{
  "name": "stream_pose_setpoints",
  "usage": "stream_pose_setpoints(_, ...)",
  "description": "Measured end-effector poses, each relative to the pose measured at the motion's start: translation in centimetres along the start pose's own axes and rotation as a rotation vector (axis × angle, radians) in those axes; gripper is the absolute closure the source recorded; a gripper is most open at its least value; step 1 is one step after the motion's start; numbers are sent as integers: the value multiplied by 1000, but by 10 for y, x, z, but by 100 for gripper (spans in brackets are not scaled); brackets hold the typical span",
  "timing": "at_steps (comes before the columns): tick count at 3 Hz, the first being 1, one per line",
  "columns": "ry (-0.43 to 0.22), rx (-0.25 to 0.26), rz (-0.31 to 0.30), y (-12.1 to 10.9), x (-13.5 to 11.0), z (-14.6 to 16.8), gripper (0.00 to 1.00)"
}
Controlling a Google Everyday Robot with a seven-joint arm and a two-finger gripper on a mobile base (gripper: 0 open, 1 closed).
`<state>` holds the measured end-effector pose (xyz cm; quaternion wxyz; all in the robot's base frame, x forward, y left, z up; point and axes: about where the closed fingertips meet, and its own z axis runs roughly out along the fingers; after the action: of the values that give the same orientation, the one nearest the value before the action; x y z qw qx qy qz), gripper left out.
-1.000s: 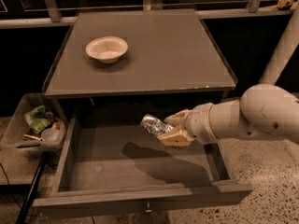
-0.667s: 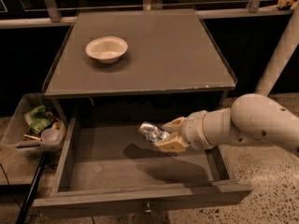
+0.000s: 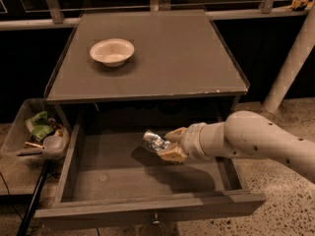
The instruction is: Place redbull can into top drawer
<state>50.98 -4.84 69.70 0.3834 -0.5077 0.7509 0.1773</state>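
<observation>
Over open top drawer (image 3: 108, 177), jaws clamp redbull can (image 3: 153, 140), partly hidden

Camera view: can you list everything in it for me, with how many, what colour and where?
cabinet top: one, grey, centre, above the drawer.
bowl: one, white, on the cabinet top, back left.
top drawer: one, grey, pulled open under the cabinet top.
knob: one, small, middle of the drawer's front panel.
redbull can: one, shiny silver, held over the drawer's inside.
plastic bin: one, clear, left of the drawer, holding green and white rubbish.
post: one, white, slanting at right.
arm: one, white, reaching in from the right.
gripper: one, tan fingers, shut on the redbull can above the drawer.
</observation>
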Motion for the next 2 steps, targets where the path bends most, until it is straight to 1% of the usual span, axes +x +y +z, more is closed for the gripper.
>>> stream_pose_setpoints(1, 26, 10, -13, -1, 15, 22, 100)
stream_pose_setpoints(2, 66, 23, -24, -2, 31, 42, 100)
